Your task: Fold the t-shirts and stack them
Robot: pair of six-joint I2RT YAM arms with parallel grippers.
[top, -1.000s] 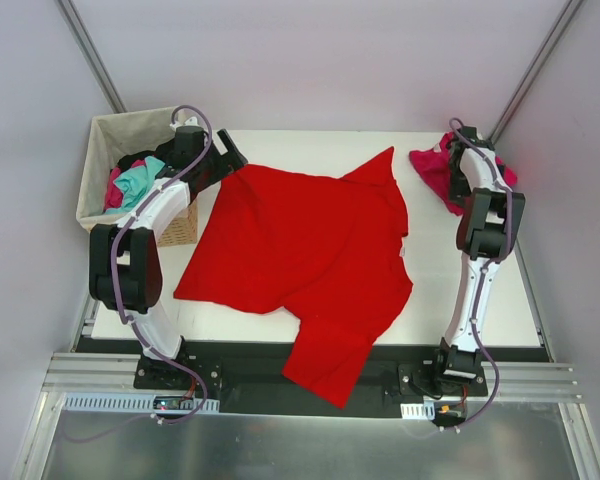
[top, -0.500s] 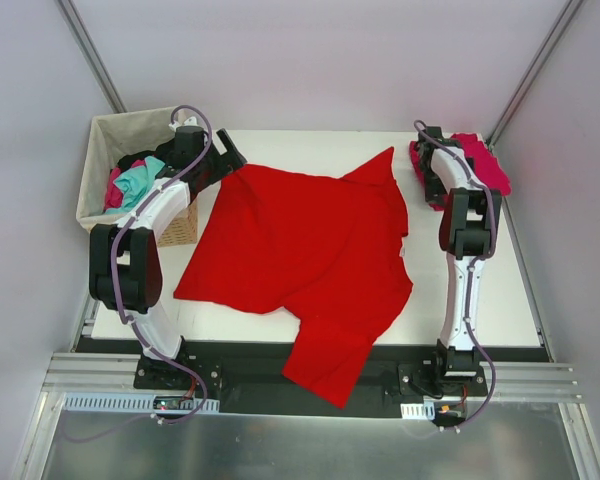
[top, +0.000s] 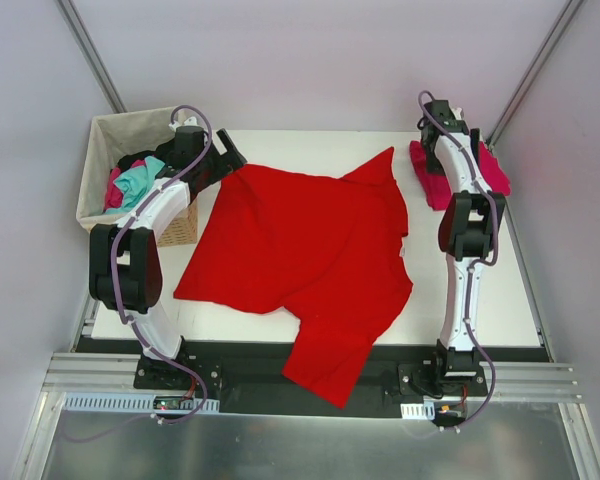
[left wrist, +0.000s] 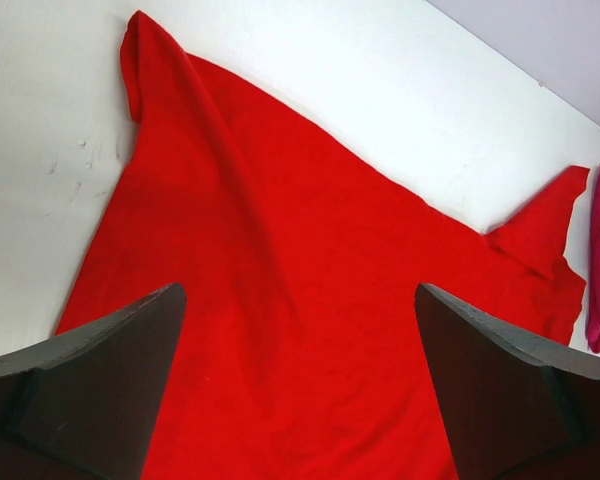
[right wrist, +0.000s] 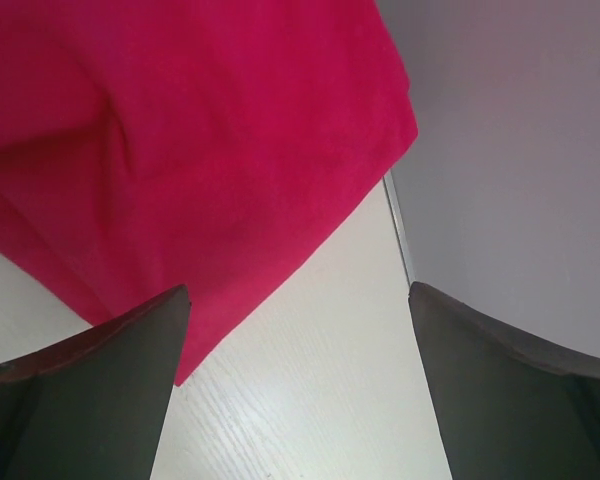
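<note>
Top external view: the red t-shirt lies spread open but creased across the middle of the white desk. 1 part of it hangs over the near edge between the 2 arm bases, and 1 corner points toward the far side. The magenta-pink t-shirt sits in a compact heap at the far right corner of the desk, close beside the red one and partly hidden by the right arm. A woven basket stands on the far left corner, holding teal, black and pink cloth.

Left wrist view: the left tool is released, its 2 dark fingers spread wide above the far left part of the red t-shirt, with nothing between them.

Right wrist view: the right tool is also released, fingers wide apart and empty, hanging over the edge of the magenta-pink t-shirt where it meets bare desk, close to the right wall.
</note>
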